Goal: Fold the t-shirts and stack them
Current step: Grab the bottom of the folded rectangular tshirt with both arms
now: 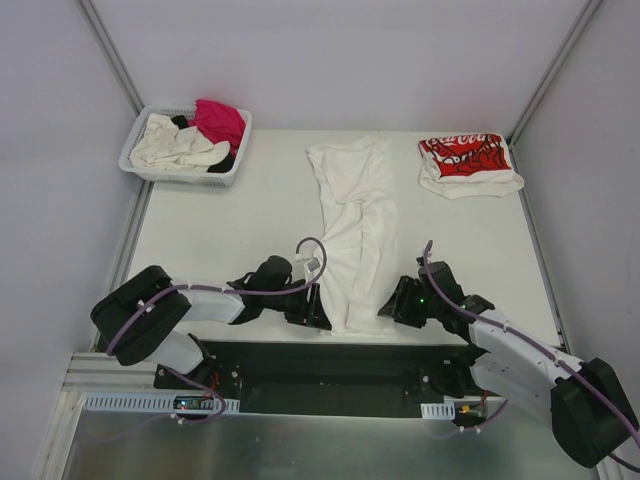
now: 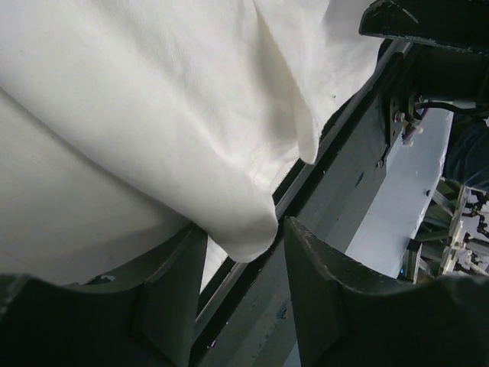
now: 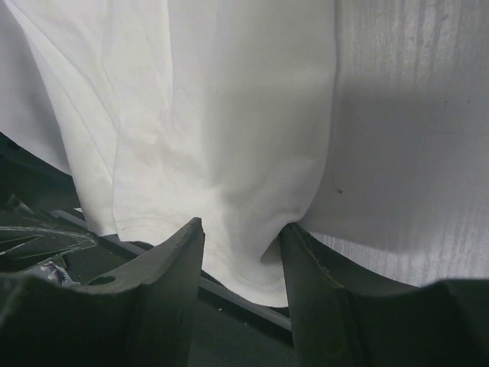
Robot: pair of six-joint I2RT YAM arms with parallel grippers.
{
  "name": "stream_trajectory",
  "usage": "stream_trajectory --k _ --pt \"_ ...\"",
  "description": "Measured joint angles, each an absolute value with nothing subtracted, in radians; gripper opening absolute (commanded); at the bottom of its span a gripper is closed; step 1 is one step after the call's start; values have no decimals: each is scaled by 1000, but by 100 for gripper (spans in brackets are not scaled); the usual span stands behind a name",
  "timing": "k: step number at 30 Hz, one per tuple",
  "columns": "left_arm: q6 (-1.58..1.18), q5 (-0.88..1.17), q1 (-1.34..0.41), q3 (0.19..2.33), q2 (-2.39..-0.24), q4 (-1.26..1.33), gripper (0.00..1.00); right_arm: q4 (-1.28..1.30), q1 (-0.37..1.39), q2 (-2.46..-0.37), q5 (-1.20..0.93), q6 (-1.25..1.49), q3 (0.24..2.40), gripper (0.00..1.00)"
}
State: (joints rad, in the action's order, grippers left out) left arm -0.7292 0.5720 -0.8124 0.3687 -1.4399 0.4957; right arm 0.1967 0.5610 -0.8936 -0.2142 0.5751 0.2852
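A large plain white t-shirt [image 1: 355, 230] lies as a long narrow strip down the middle of the table, its near hem just short of the front edge. My left gripper [image 1: 320, 310] is at the hem's left corner. In the left wrist view that corner of the shirt [image 2: 153, 115] hangs between the left gripper's [image 2: 244, 229] parted fingers, unpinched. My right gripper [image 1: 398, 300] is at the right corner. There the shirt's hem [image 3: 214, 115] sits between the right gripper's [image 3: 241, 225] open jaws, one finger denting the cloth.
A folded white shirt with red print [image 1: 465, 160] lies at the back right. A white slotted basket [image 1: 180, 178] at the back left holds cream [image 1: 175, 145], magenta [image 1: 220, 120] and black [image 1: 225, 160] shirts. A dark rail [image 2: 321, 199] runs along the table's front edge.
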Motion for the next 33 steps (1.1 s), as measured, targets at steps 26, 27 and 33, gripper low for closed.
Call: stream_trajectory --k 26,27,33 --pt "-682 595 -812 425 -1515 443 1 176 562 -943 -213 574 302 32" --pt "-677 595 -812 429 -1516 435 0 176 562 -943 -212 574 301 30" --pt "-661 594 -812 443 -1518 411 0 176 562 -942 -200 576 289 9"
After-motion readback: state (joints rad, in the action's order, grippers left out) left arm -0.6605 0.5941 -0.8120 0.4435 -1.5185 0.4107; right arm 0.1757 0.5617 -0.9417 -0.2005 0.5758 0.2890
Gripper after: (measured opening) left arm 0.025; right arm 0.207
